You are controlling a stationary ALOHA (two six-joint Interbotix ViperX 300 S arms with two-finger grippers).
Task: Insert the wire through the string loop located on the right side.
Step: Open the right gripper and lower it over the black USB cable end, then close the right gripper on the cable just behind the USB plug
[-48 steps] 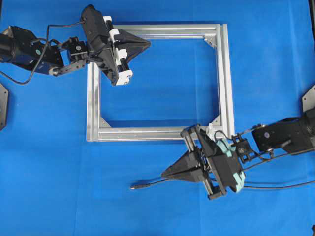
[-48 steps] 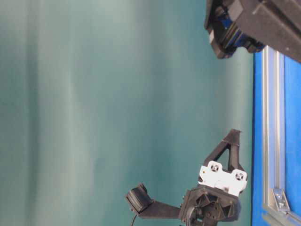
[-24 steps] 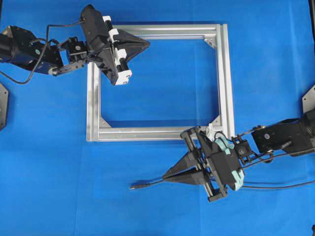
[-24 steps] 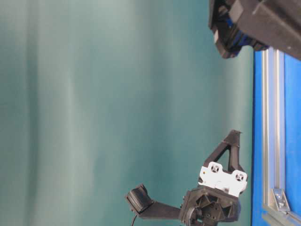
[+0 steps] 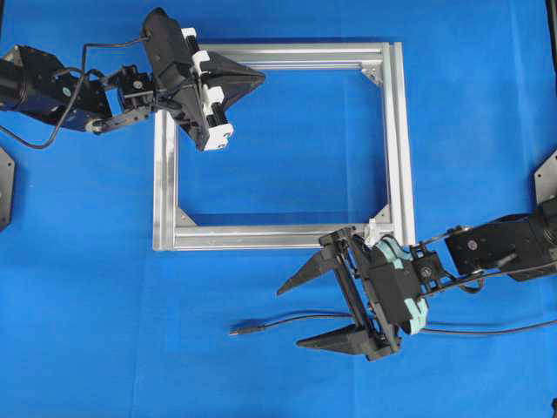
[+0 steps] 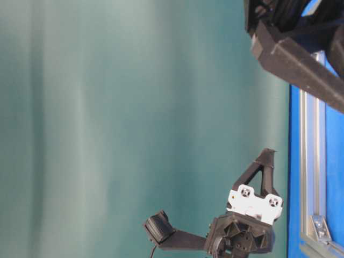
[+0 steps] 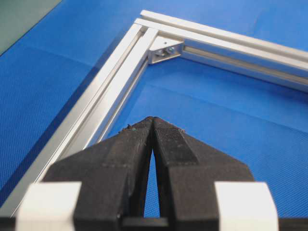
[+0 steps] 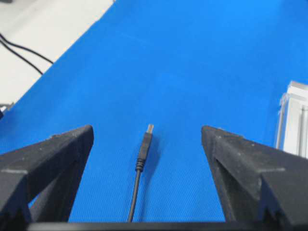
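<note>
The limp wire (image 5: 287, 322) is best taken behind its stiff plug (image 8: 146, 140); the right gripper (image 5: 300, 313) is spread wide.

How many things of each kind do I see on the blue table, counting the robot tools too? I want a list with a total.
Square metal frame: 1
Black wire with plug: 1
Small whitish string loop at the frame's lower right corner: 1
Robot tools: 2, the left tool shut, the right tool open with its fingers either side of the wire
Total: 5
</note>
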